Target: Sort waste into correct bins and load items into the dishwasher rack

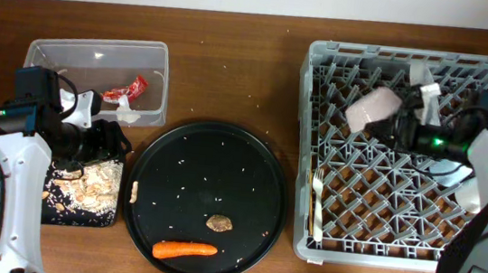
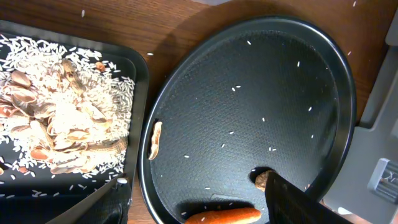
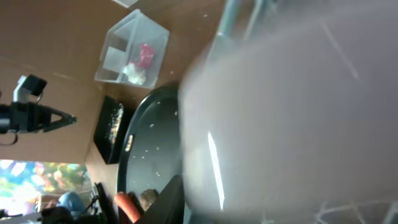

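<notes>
The left gripper point(image 2: 191, 180) has its two fingers point(image 2: 298, 202) far apart, with nothing between them. It hangs over the flat black tray point(image 1: 55, 209), which has beige scraps point(image 2: 56, 124) and rice in it. Just beside it is the big round black tray. On the round tray lie an orange carrot point(image 1: 184, 249), a brown lump point(image 1: 219, 223) and one small beige bit point(image 2: 155, 140).

The right gripper point(image 1: 398, 127) holds a pale dish up over the grey rack point(image 1: 302, 143). The dish is a big blur in the wrist view, but the jaws are nearly closed and seem to grip it.

A white utensil point(image 1: 317, 203) lies in the rack. The clear tub point(image 1: 99, 49) holds a red wrapper point(image 1: 133, 88) and a white tissue wad point(image 1: 128, 113).
</notes>
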Controlling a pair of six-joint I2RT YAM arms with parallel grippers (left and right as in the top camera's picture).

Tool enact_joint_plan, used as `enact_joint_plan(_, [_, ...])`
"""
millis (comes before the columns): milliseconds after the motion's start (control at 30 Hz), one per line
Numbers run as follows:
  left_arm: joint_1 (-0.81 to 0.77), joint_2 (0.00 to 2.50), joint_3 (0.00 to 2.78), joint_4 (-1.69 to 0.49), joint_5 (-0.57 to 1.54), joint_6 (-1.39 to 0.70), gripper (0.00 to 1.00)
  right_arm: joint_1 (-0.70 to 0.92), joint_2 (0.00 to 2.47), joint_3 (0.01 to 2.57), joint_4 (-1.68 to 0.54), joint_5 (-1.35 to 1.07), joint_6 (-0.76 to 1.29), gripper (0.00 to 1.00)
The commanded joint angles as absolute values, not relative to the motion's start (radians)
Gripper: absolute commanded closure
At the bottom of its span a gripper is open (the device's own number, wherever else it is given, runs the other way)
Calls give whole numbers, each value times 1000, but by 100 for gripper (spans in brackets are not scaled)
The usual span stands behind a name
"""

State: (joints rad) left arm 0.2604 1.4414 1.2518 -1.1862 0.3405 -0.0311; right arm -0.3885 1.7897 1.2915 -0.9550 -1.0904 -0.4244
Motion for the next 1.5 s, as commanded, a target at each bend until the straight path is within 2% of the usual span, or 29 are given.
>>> enact_joint_plan(0, [265,1430,1243,-1188,351,-37,31,-394,1793,1283,-974,-1048,-434,81])
enact_joint_plan(167, [265,1430,1243,-1188,351,-37,31,-393,1793,1283,-1039,-989,-434,79])
enact_joint_plan(233, [265,1430,1243,-1188,351,-37,31,-393,1793,1283,-1115,-982,-434,68])
enact_joint_plan(333, [265,1430,1243,-1188,351,-37,31,-393,1792,1283,-1210,-982,-434,61])
enact_joint_plan(567, [265,1430,1243,-1187,351,-37,31,-394,1758,1286,-1399,-983,-525,60])
enact_joint_plan(800, [265,1430,1243,-1187,351,-37,30,-376,1625,1290,-1476,-944,-681,59])
enact_joint_plan(867, [265,1430,1243,-1187,351,-37,30,-358,1572,1290,-1477,-922,-680,52])
enact_joint_plan(900, [265,1430,1243,-1188,351,-37,29,-340,1526,1290,-1477,-918,-680,45])
enact_joint_plan(933, [265,1430,1243,-1188,351,-37,26,-327,1499,1290,-1475,-902,-672,33])
enact_joint_plan(1000, [264,1430,1243,-1190,351,-37,25,-294,1443,1290,-1458,-845,-600,15])
enact_joint_plan(1100, [249,1430,1243,-1190,352,-37,25,-212,1344,1290,-1384,-647,-369,0])
enact_joint_plan(1267, [163,1430,1242,-1203,351,-37,24,1,1245,1290,-1341,-316,-79,2])
enact_joint_plan(1367, [79,1430,1239,-1232,352,-42,21,78,1246,1290,-1311,-283,-3,2])
enact_joint_plan(1467, [-30,1430,1211,-1290,352,-205,20,104,1258,1290,-1308,-282,-2,2])
